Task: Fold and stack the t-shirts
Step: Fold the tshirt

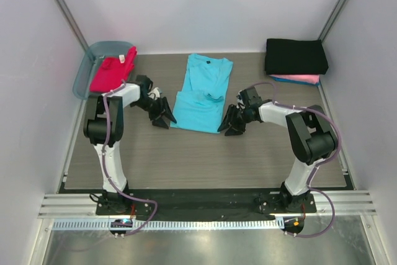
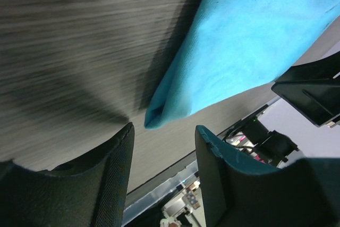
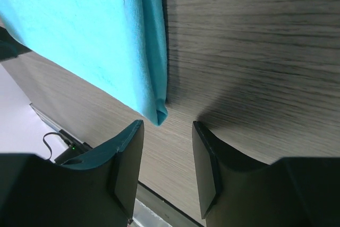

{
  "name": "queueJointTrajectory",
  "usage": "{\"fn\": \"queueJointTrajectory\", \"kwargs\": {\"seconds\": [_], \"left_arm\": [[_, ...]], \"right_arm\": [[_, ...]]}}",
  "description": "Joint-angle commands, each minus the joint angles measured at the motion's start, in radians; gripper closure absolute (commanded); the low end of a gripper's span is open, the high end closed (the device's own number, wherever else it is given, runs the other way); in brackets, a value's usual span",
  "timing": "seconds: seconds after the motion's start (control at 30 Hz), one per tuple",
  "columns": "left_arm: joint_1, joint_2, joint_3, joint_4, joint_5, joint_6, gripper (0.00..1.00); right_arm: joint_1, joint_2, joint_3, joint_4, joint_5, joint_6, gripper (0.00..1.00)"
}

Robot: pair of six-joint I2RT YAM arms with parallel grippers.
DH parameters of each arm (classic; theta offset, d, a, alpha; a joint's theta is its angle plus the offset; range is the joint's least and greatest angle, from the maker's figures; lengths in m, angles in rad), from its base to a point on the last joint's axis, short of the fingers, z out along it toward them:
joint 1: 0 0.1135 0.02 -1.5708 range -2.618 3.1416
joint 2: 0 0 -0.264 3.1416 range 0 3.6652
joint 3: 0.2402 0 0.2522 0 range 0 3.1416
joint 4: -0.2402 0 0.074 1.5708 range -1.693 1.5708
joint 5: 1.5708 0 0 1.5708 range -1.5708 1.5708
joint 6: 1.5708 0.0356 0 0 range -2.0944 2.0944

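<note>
A turquoise t-shirt (image 1: 201,92) lies folded lengthwise in the middle of the table, neck at the far end. My left gripper (image 1: 162,116) is low at its near left corner (image 2: 154,116), jaws open, and the cloth tip lies just beyond the fingertips, not between them. My right gripper (image 1: 231,123) sits at the near right corner (image 3: 158,114), jaws open with nothing between them. A red-magenta t-shirt (image 1: 111,71) lies in the tub. A folded black t-shirt (image 1: 296,56) rests on a pink one (image 1: 298,79) at the back right.
The translucent blue-grey tub (image 1: 85,72) stands at the back left, next to the left arm. White walls close in the table on three sides. Bare wood-grain tabletop (image 1: 205,159) stretches between the shirt and the arm bases.
</note>
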Motion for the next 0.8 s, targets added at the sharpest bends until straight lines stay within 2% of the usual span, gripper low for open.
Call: {"fn": "queueJointTrajectory", "kwargs": {"seconds": [0.0, 0.47, 0.57, 0.63, 0.77], "left_arm": [[-0.032, 0.017, 0.038, 0.011, 0.003, 0.004, 0.5], [-0.041, 0.051, 0.068, -0.01, -0.069, 0.03, 0.52], [-0.041, 0.054, 0.067, -0.006, -0.067, 0.03, 0.55], [-0.041, 0.059, 0.068, -0.004, -0.068, 0.031, 0.61], [-0.041, 0.06, 0.065, -0.007, -0.07, 0.033, 0.67]], "right_arm": [[0.006, 0.008, 0.02, 0.049, -0.023, 0.035, 0.53], [0.009, 0.069, 0.028, 0.081, -0.055, 0.058, 0.54], [0.012, 0.076, 0.026, 0.086, -0.055, 0.063, 0.54], [0.012, 0.079, 0.026, 0.087, -0.056, 0.064, 0.55], [0.01, 0.079, 0.014, 0.095, -0.066, 0.069, 0.63]]}}
